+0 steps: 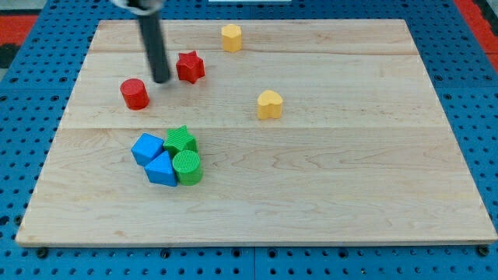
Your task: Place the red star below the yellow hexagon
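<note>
Sliding in from the view's left, my tip (161,80) sits on the pale wooden surface (350,179) between the small red cylinder block (135,93) and the red star-shaped block (190,67), just beside the star's left edge. From this angle I can tell that it does not touch the star but stops a little short. The tool is a bare dark rod, so nothing is clamped or held; it only pushes.

The yellow hexagon-shaped block (231,37) stands near the view's top, up and to the right of the star. The spot to reach is directly under it, toward the view's bottom, so the star needs to travel mostly rightward and hardly downward.

Good news: being on the star's left is about the right side to push from. To do it well, I judge the contact should sit centred on the star's left face, since an off-centre shove would likely spin it off the line. A short, steady push to the right, stopping when the star lines up beneath the hexagon, looks best.

The yellow heart-shaped block (269,103) lies lower right, well clear, and the blue and green cluster (168,158) is out of the way
</note>
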Robot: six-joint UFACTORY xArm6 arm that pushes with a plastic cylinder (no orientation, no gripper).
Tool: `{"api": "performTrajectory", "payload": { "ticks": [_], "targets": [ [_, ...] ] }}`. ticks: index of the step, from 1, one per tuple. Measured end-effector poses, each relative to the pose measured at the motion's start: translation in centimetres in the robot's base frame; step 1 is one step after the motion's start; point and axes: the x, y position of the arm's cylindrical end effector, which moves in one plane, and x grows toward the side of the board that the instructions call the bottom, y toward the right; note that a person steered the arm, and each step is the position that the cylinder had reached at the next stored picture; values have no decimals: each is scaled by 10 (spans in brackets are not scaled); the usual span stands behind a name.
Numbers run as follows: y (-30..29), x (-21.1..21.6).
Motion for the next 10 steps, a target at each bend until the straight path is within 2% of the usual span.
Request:
{"api": "performTrajectory", "payload": {
  "ticks": [1,2,3,4,5,6,7,10],
  "targets": [
    [-19,-22],
    [58,-24],
    [103,-16],
    [52,-1],
    [76,44],
    [120,36],
    [136,35],
    [137,33]
  ]
}}
